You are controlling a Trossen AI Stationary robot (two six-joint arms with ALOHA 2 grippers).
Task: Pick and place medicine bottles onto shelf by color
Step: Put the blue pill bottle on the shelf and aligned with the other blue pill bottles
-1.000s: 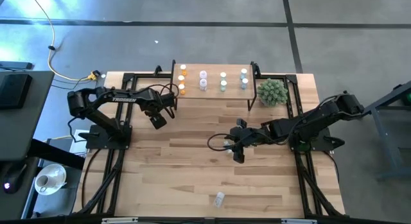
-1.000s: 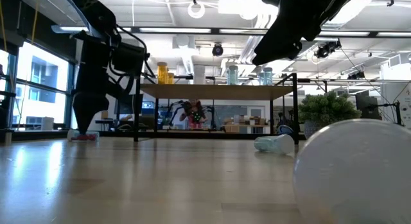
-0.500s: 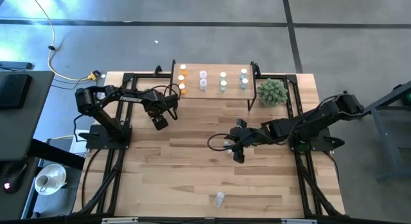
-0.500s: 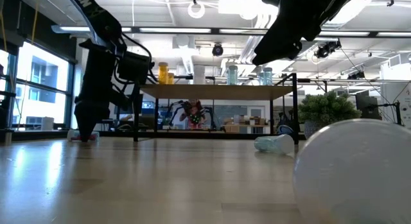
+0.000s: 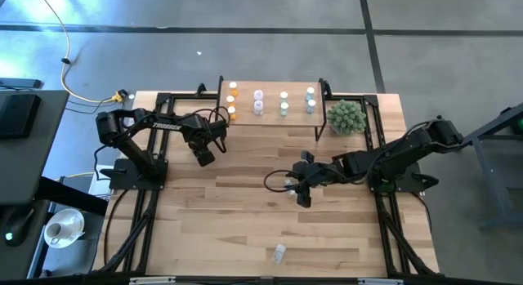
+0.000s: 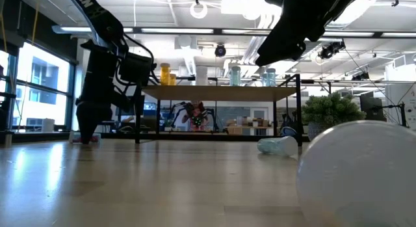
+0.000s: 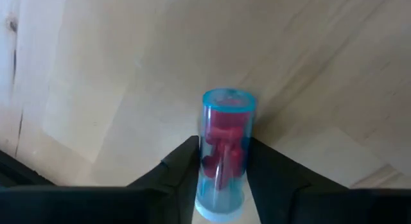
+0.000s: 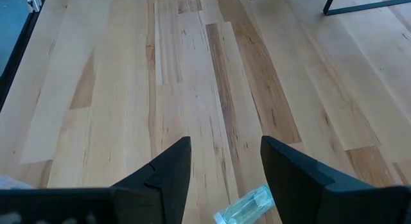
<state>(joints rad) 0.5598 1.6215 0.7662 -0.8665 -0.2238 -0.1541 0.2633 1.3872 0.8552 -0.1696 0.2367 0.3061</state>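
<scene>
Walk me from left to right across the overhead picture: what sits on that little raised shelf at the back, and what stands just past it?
Orange bottles → pink bottles → green bottles → blue bottles → all on the shelf, then the spiky green plant ball on the table beside it.

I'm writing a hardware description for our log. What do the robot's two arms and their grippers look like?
Both arms are dark, nearly black, jointed links on black frame bases. The left arm carries white lettering along one link, and black cables loop near its wrist. The left gripper and right gripper each have two flat, dark, angular fingers. A thin black cable loops beside the right arm's wrist.
</scene>
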